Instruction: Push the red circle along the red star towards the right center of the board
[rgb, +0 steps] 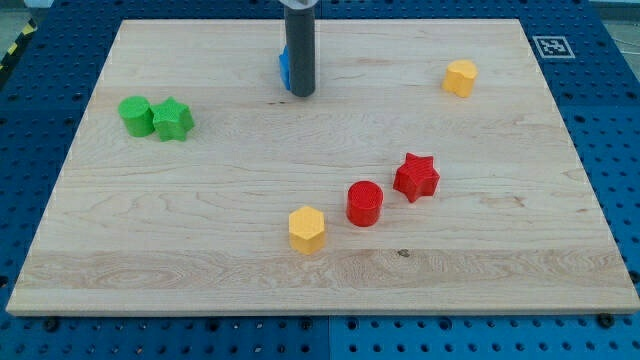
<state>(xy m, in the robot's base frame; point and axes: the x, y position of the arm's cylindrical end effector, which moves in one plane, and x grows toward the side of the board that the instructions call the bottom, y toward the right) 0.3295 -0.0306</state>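
Observation:
The red circle (365, 203) lies right of the board's middle, toward the view's bottom. The red star (416, 177) sits just to its upper right, a small gap between them. My tip (302, 94) is at the end of the dark rod near the view's top centre, far above and left of both red blocks. It stands right against a blue block (284, 68), which the rod mostly hides.
A yellow hexagon (307, 229) lies just lower left of the red circle. A yellow heart (460, 77) is at the upper right. A green circle (135, 115) and a green star (173, 120) touch at the left. The wooden board (200, 250) rests on a blue pegboard.

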